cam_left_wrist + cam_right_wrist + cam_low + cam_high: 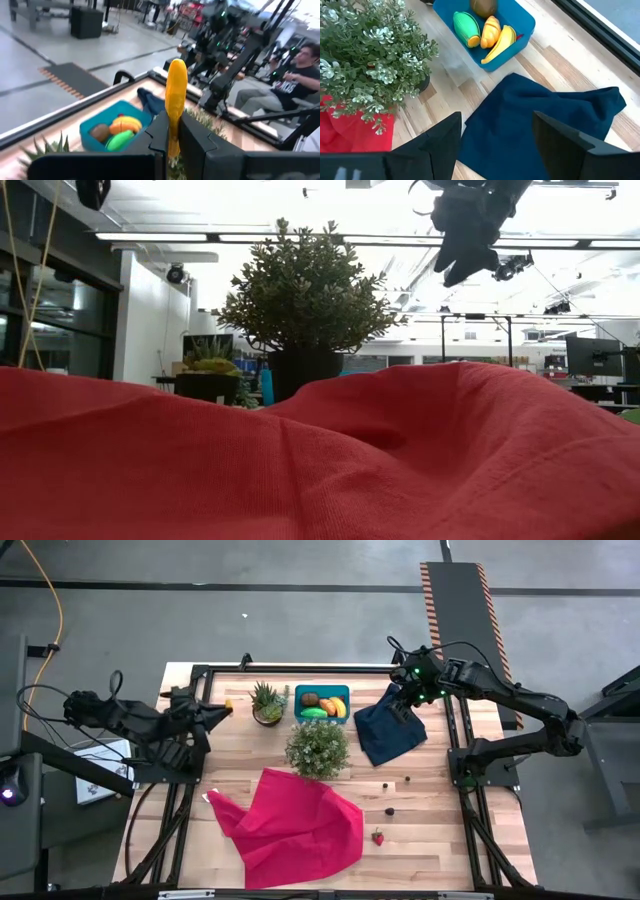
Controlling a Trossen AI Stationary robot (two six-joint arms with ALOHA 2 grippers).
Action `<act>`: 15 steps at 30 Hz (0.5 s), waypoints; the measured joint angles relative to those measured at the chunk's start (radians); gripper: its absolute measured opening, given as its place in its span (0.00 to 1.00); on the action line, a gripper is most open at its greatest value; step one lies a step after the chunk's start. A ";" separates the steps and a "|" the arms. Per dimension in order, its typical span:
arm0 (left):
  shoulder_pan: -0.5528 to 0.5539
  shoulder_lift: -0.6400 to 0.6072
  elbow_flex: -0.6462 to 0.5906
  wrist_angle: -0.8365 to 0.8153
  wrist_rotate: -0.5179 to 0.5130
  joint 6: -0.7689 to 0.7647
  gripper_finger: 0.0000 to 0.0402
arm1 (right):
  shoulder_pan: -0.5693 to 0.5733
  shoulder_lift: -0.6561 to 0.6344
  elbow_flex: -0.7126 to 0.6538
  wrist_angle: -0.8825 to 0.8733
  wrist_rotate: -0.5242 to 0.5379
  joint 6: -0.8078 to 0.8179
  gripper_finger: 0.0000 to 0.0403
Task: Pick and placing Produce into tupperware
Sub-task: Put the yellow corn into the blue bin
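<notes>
Tupperware [522, 22] holds several produce pieces; left jaws clamp one orange piece [176, 95], right jaws gape empty.

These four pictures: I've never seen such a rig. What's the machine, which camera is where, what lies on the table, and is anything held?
Two dark robot arms work at a wooden table. One camera looks straight down, one sits at table height behind the red cloth, and one rides on each wrist. The left hand is shut on a yellow-orange toy piece, held over the table's left side. The right hand is open and hovers over the navy cloth. The teal tub already holds toy produce. A bushy plant, a spiky plant, a strawberry and small dark bits remain out.
</notes>
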 joint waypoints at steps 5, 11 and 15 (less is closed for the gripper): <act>0.000 -0.022 0.023 0.025 0.000 0.079 0.06 | 0.000 0.000 0.000 0.003 0.020 0.015 0.58; 0.001 -0.023 0.093 0.026 -0.002 0.203 0.06 | 0.000 0.000 0.000 0.004 0.048 0.019 0.58; 0.001 -0.023 0.121 0.012 -0.018 0.247 0.06 | 0.000 0.000 0.000 0.011 0.066 0.019 0.58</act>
